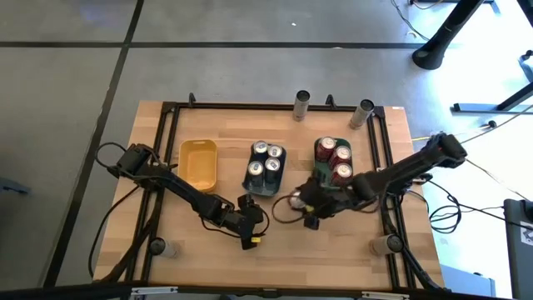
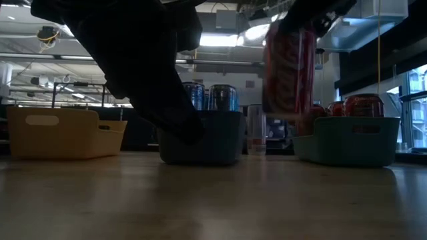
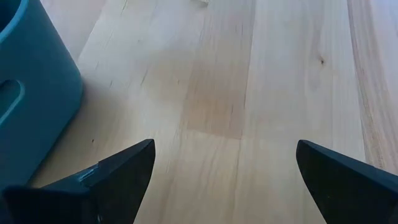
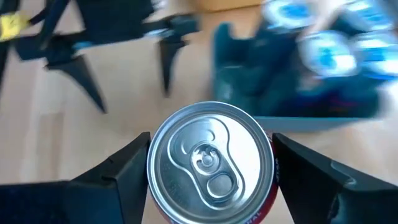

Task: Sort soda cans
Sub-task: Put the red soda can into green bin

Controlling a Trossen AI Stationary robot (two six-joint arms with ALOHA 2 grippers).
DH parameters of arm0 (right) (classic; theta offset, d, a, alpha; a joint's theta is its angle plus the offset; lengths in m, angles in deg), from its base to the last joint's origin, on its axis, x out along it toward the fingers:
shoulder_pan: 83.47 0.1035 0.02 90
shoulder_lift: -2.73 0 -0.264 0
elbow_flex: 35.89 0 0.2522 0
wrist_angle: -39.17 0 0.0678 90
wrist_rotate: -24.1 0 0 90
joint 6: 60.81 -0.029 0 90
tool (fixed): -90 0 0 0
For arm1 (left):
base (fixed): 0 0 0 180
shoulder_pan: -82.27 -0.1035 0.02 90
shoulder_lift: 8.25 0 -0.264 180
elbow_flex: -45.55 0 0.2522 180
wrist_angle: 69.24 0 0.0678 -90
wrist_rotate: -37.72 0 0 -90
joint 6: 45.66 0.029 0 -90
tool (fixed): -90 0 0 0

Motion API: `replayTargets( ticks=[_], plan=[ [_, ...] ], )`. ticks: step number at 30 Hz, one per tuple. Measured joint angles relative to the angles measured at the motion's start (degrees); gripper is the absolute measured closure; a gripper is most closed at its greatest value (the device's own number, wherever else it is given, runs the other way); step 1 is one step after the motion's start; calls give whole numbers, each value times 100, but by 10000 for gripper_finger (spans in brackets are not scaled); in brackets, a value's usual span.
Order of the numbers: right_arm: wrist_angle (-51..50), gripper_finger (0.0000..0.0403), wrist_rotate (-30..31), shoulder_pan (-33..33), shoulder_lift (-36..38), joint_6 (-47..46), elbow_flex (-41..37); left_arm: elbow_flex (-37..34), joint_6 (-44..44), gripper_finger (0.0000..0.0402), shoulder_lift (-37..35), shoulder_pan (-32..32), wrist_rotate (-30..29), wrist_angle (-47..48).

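The right pincer is clamped on a red cylindrical metal soda can with a silver top, one finger against each side of the can body. In the low view this can hangs upright, clear of the wooden desk. In the high view the right pincer sits at the near end of the teal rectangular plastic tray, which holds three red cans with silver tops.

The left pincer stands wide, its fingers well apart with only bare desk between them. In the high view it is just in front of the grey-blue rectangular plastic tray, which holds four dark cans with silver tops in a two-by-two block.

The yellow rectangular plastic tray lies to the left of the grey-blue tray, apart from it. The three trays form a row across the middle of the desk
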Motion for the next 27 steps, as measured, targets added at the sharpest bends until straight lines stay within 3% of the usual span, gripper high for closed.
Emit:
replayTargets(
  ticks=[8, 12, 20, 27],
  plan=[
    [-1523, 128, 1136, -58, 962, -463, 7, 0, 0, 25, -1, 0, 0, -43],
    [-2133, 128, 1252, -363, 1161, -740, 3, 0, 0, 25, -1, -7, 0, -84],
    [-1944, 128, 1141, -1130, 1245, -776, -716, 0, -71, 25, -7, -9, 0, -173],
    [-1106, 128, 979, -1537, 1243, -963, -1424, 0, -86, 25, -7, -9, 0, -170]
  ],
)
